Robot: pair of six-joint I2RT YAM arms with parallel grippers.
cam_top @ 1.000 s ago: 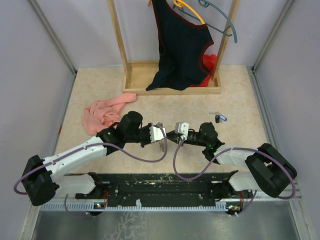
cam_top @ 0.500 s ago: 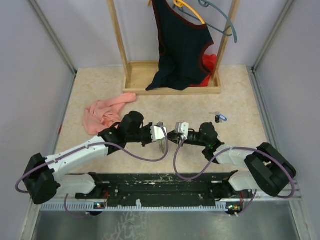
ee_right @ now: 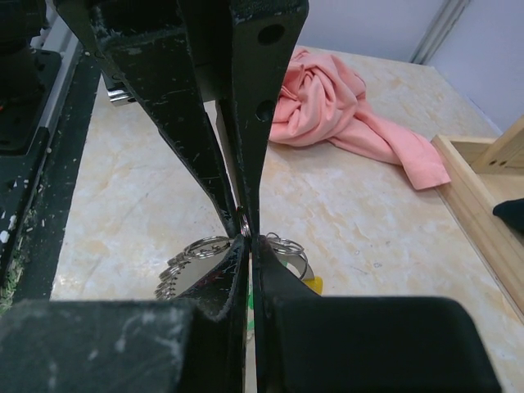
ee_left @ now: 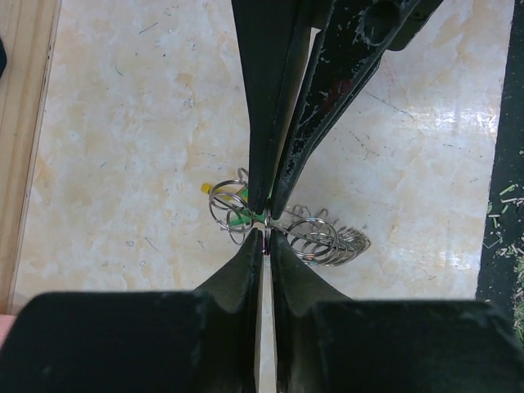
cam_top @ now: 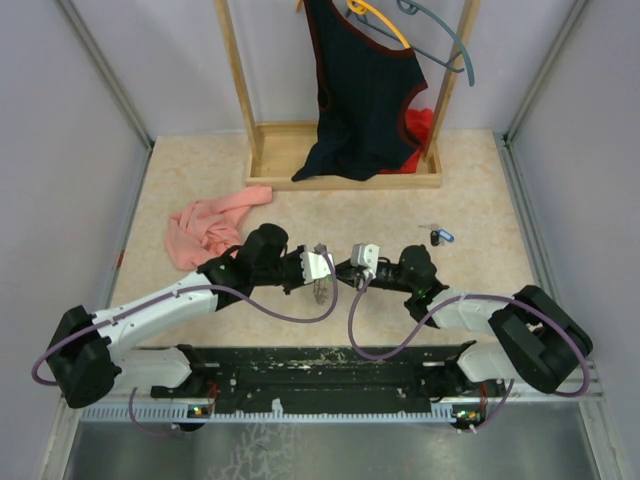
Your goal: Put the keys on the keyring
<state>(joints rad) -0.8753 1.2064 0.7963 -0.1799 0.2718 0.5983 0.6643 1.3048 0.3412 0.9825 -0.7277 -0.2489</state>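
Metal keyring (ee_left: 327,243) pinched in left jaws, fully shut, and right jaws, a sliver apart.

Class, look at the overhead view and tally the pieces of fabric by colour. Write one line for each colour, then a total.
Pink: 1 (pink cloth, crumpled)
Black: 1 (black top, hanging)
Red: 1 (red cloth, partly hidden behind the black one)
Total: 3

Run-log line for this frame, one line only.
left claw: shut on keyring | right claw: shut on keyring | green key: at keyring | loose keys: lying apart, untouched
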